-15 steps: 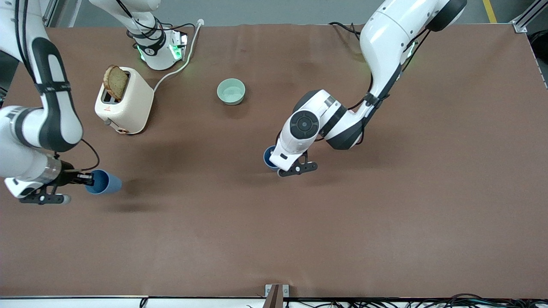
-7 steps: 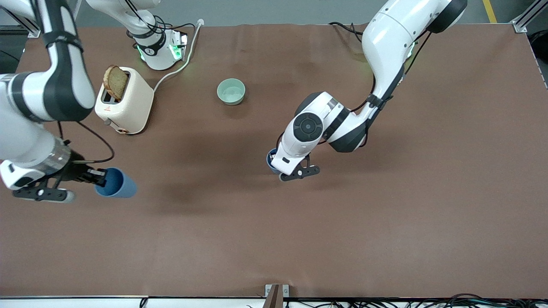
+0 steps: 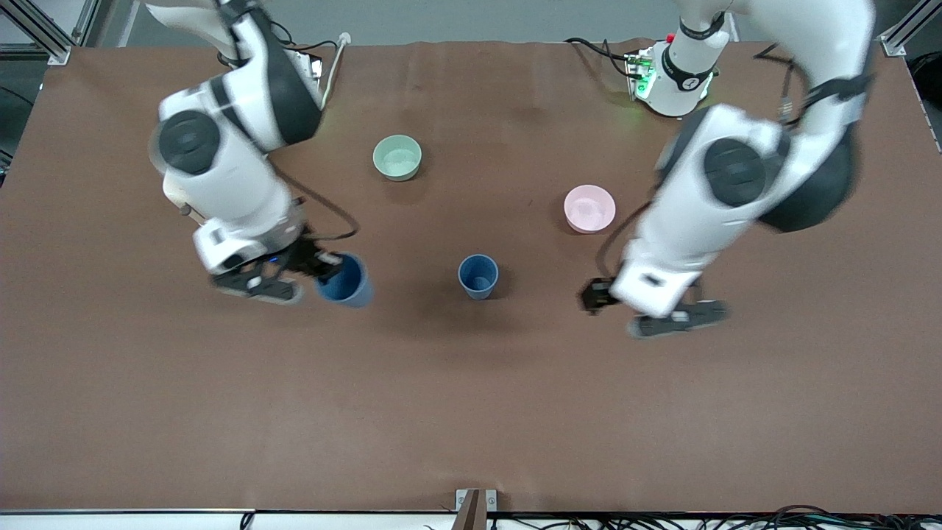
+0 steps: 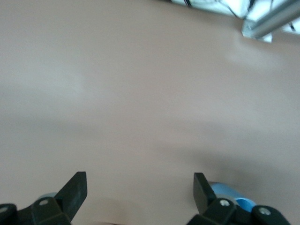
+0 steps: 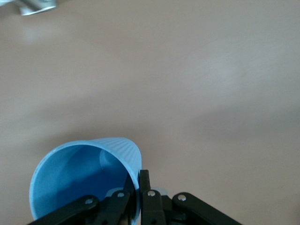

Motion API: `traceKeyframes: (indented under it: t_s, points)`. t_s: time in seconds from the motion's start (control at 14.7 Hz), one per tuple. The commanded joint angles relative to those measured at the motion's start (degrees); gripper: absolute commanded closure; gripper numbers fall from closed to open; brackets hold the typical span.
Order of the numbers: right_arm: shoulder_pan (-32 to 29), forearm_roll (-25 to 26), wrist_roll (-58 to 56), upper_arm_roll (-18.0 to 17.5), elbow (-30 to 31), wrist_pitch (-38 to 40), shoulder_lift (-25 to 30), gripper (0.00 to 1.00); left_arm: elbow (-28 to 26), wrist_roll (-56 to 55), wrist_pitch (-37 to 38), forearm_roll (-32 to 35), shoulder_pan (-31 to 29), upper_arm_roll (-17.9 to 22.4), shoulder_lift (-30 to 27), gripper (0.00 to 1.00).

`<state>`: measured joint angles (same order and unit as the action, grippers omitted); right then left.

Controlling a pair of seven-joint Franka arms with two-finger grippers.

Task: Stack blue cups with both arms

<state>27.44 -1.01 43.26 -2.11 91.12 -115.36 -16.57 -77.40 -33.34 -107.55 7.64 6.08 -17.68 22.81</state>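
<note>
One blue cup (image 3: 478, 276) stands upright and free at the table's middle. My right gripper (image 3: 322, 265) is shut on the rim of the second blue cup (image 3: 346, 281) and holds it tilted above the table, toward the right arm's end from the standing cup. In the right wrist view the fingers (image 5: 144, 185) pinch the held cup's (image 5: 84, 178) wall. My left gripper (image 3: 593, 294) is open and empty over bare table, toward the left arm's end from the standing cup. In the left wrist view its fingers (image 4: 75, 190) are wide apart with nothing between them, and a blue cup's edge (image 4: 227, 193) shows beside one finger.
A pale green bowl (image 3: 397, 157) sits farther from the front camera than the standing cup. A pink bowl (image 3: 589, 208) sits near the left arm's forearm. The right arm covers the toaster.
The right arm has swung its cup from the table's end toward the middle. The left gripper has left the standing cup and drawn away toward the left arm's end, uncovering the pink bowl.
</note>
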Motion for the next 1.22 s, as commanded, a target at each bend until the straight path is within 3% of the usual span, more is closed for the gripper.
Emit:
traceKeyframes:
  t_s: [0.0, 0.2, 0.48, 0.61, 0.82, 0.95, 1.16]
  points:
    - [7.5, 0.7, 11.1, 0.6, 0.1, -3.7, -1.4, 0.99, -2.4, 5.6, 3.8, 0.5, -4.8, -0.3, -5.7, 0.0]
    - [15.3, 1.5, 16.7, 0.8, -1.8, -5.2, -5.6, 0.99, -2.4, 12.3, 10.6, -1.4, -10.4, -1.0, -11.3, 0.0]
    - [16.5, 4.5, 18.8, 0.8, -2.5, -9.0, -11.3, 0.99, -2.7, 20.8, 17.8, -2.3, -14.6, -0.8, -18.2, 0.0]
    - [16.4, 4.9, 18.8, 0.8, -2.5, -9.3, -11.4, 0.99, -3.6, 21.4, 20.9, -3.9, -15.1, -0.2, -21.0, 0.0]
    - [15.8, 4.9, 18.7, 0.9, -2.7, -9.5, -11.6, 0.99, -10.8, 21.5, 21.0, -4.1, -13.8, 2.3, -26.6, 0.0]
    - [16.1, 4.9, 18.8, 1.0, -2.9, -10.4, -12.7, 0.99, -12.0, 21.6, 21.5, -4.6, -11.4, 4.7, -27.1, 0.0]
    - [16.2, 5.4, 18.8, 1.0, -3.1, -10.9, -13.5, 0.99, -12.3, 22.5, 21.4, -6.2, -11.4, 4.8, -27.0, 0.0]
